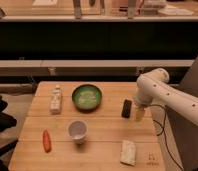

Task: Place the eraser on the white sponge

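The gripper (139, 114) hangs low over the wooden table (108, 145), jaws spread wide and holding nothing. Closest to it is the eraser (127, 108), lying flat just beside the gripper on the side toward the bowl; whether a finger touches it cannot be told. The step in hand looks like the grasp. To do it well, the gripper should shift sideways until it is centred over the block, turn so the fingers straddle its narrow width, and go down nearly to the wood before closing, because so thin a piece slips out of a high pinch. Next out from the gripper, nearer the camera, the white sponge (128, 151) lies by the table's front edge, well apart from the eraser. The carry should lift clear, then lower the block flat onto the pad's middle. Farther from the gripper are the green bowl (87, 96) and white cup (77, 130), then the bottle (55, 99) and carrot (46, 141), all off that path.
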